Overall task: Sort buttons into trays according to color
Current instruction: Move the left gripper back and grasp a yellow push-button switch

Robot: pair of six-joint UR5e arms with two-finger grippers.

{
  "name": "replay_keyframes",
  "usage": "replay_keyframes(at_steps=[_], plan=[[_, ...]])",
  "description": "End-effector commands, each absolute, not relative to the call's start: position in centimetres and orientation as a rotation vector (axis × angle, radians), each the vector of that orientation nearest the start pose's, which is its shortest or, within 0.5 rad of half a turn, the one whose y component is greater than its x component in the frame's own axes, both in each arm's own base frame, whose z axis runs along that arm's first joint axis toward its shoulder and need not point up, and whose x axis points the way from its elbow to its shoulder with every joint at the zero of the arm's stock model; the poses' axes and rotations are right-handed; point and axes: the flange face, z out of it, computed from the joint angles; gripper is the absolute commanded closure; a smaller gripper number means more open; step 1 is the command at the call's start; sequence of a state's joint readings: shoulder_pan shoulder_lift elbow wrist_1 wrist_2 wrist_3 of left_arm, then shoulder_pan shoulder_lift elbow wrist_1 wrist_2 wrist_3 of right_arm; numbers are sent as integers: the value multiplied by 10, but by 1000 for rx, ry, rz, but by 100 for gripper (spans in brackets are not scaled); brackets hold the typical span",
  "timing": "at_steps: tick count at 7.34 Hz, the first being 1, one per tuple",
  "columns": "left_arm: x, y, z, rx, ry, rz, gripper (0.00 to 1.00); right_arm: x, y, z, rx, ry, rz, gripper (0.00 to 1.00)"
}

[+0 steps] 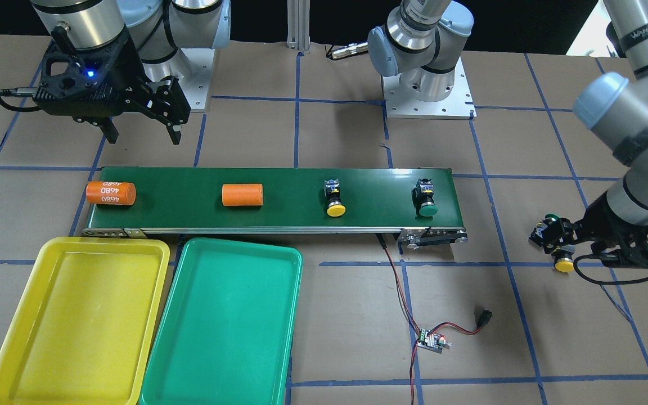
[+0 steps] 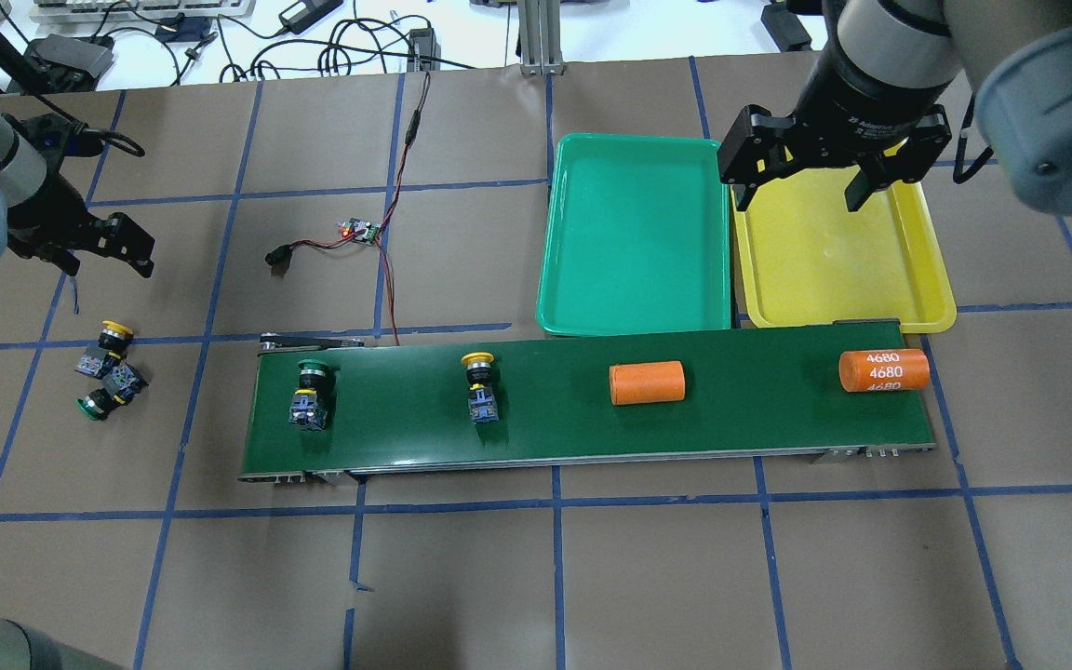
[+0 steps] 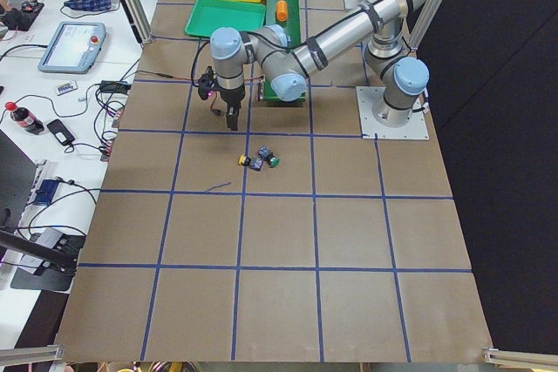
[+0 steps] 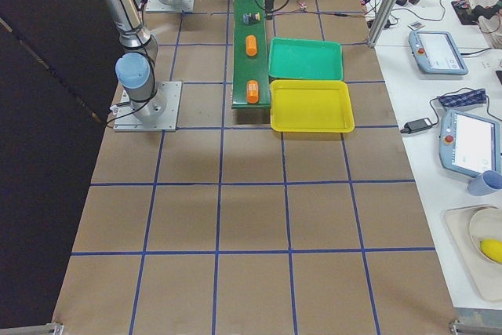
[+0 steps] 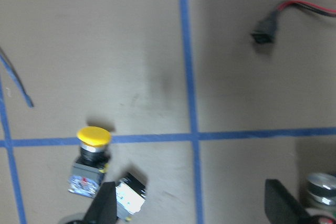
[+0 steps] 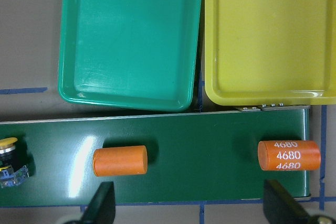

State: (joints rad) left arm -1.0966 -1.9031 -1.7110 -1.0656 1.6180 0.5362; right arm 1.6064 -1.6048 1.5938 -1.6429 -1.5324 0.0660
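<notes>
Buttons on belt: green-capped button near the left end of the conveyor belt; yellow-capped button further in, toward the middle. Both lie with their caps toward the belt's far edge.
Buttons off belt: second yellow button and second green button lie on the desk beyond the belt's left end, bodies just beside each other.
Trays: teal-green tray and yellow tray side by side along the belt's far edge, yellow nearer the belt's right end.
Left end effector: released, fingers spread, holding nothing, above the desk near the loose pair.
Right end effector: released, holding nothing, hanging high over the tray area.
Other items on belt: plain orange cylinder mid-belt; orange cylinder marked 4680 at the right end.
</notes>
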Motion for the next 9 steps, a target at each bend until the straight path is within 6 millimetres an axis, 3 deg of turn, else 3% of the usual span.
replay_keyframes(at_steps=[1, 3, 5, 6, 8, 9], plan=[[197, -585, 245, 299, 3092, 39, 0, 155, -480, 501, 45, 3095, -125, 0], [224, -580, 209, 425, 3107, 92, 0, 155, -479, 502, 45, 3094, -130, 0], [226, -578, 179, 445, 3134, 143, 0, 155, -480, 501, 45, 3094, -127, 0], [225, -577, 172, 452, 3143, 159, 5, 155, -481, 500, 45, 3095, -123, 0], [229, -577, 169, 459, 3132, 178, 95, 155, -481, 499, 45, 3095, -120, 0], [231, -581, 176, 463, 3126, 169, 100, 155, -481, 500, 45, 3095, -122, 0]])
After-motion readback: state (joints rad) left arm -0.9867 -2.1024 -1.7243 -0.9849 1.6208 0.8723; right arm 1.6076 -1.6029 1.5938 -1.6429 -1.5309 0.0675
